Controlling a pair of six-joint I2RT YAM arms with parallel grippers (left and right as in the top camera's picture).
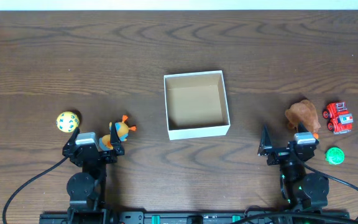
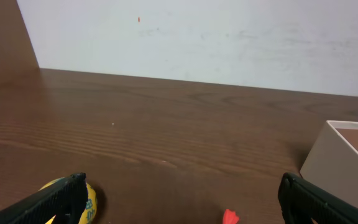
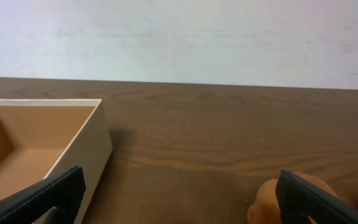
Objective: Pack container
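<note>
The container point(image 1: 197, 129), a white cardboard box with a tan inside, sits empty at the table's middle; its wall shows in the left wrist view point(image 2: 337, 158) and in the right wrist view point(image 3: 73, 162). A yellow patterned ball point(image 1: 68, 121) and an orange bug toy point(image 1: 122, 129) lie by my left gripper point(image 1: 94, 140), which is open and empty. The ball point(image 2: 91, 202) sits at its left finger. A brown plush toy point(image 1: 302, 115), a red truck point(image 1: 339, 117) and a green disc point(image 1: 334, 155) lie by my right gripper point(image 1: 288, 142), open and empty. The plush point(image 3: 267, 202) is beside its right finger.
The dark wood table point(image 1: 73, 56) runs back to a white wall point(image 2: 197, 37). Black cables point(image 1: 30, 180) trail from both grippers toward the front edge.
</note>
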